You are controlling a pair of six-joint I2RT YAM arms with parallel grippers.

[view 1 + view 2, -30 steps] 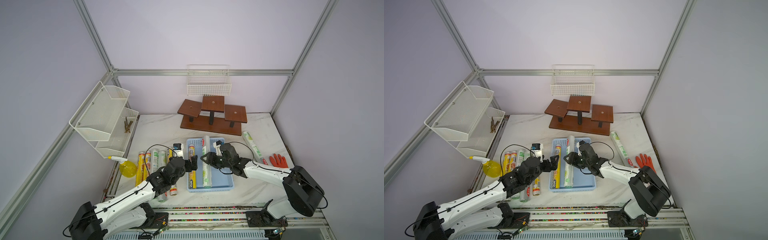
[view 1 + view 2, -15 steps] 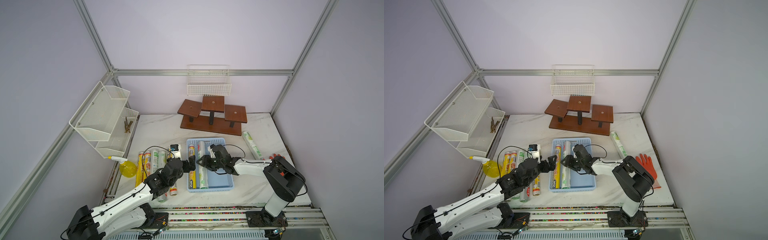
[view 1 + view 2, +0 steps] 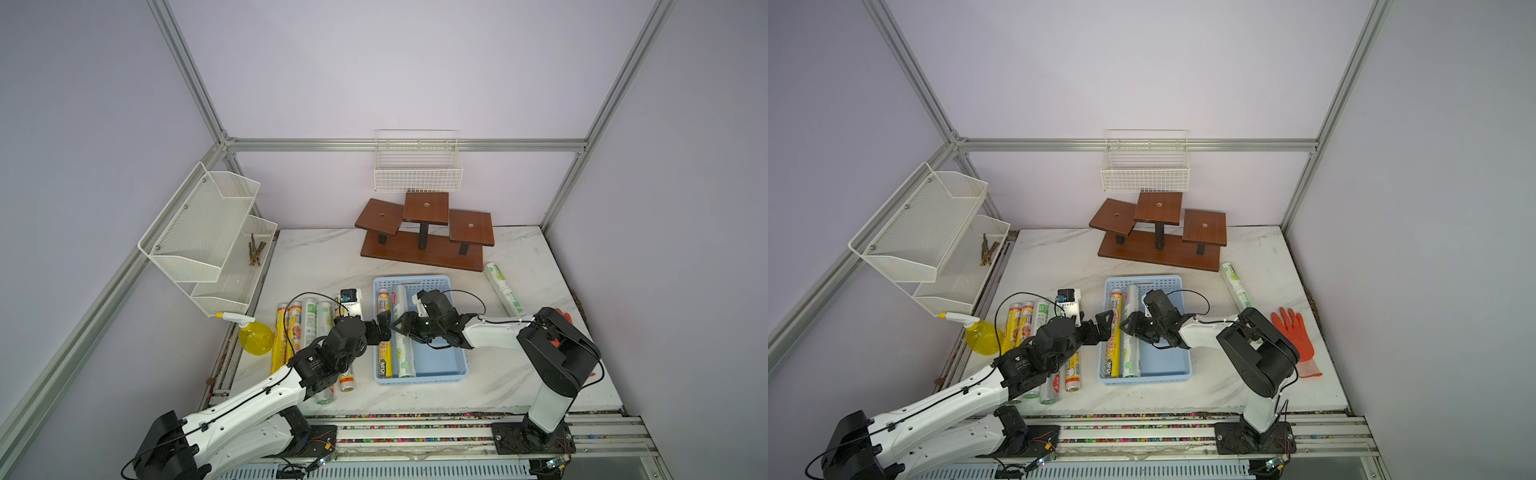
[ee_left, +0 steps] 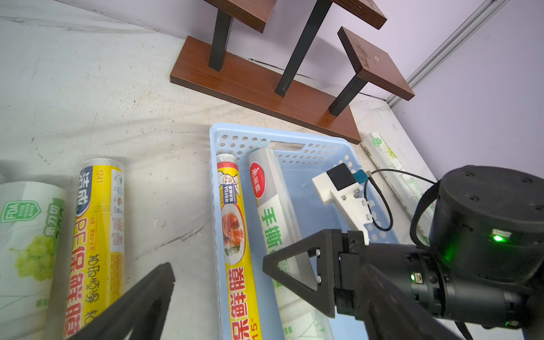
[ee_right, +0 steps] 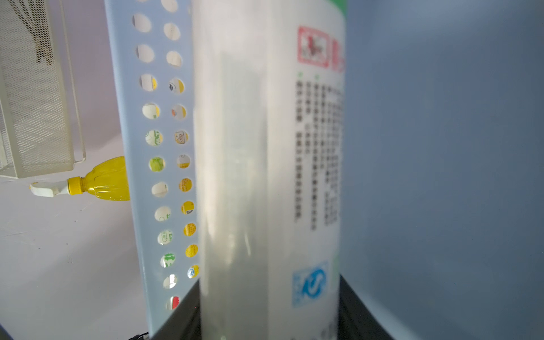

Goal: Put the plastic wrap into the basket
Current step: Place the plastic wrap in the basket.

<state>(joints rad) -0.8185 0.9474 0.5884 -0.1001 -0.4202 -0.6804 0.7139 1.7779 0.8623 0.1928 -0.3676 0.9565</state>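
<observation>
Placing step: R gripper (image 3: 402,329) clamps white roll (image 3: 404,361), laid in basket (image 3: 440,379) w/ yellow roll (image 3: 384,362) at its 9 o'clock; L gripper (image 3: 381,330) hangs wide open, empty; next likely needs release, then straight lift w/o dragging roll.

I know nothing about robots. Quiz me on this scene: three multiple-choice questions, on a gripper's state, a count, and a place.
1. What is the right gripper doing? A) hanging open, empty B) gripping the silvery-white roll in the blue basket C) pointing upward
2. How many rolls lie in that basket? A) two B) none C) five
3. Where is the yellow spray bottle? A) in the basket B) on the floor C) at the table's left edge, near the white mesh rack
Answers: 1 B, its wrist view shows the roll clamped; 2 A, a yellow-labelled roll and the silvery-white one; 3 C, beside the loose rolls.
</observation>
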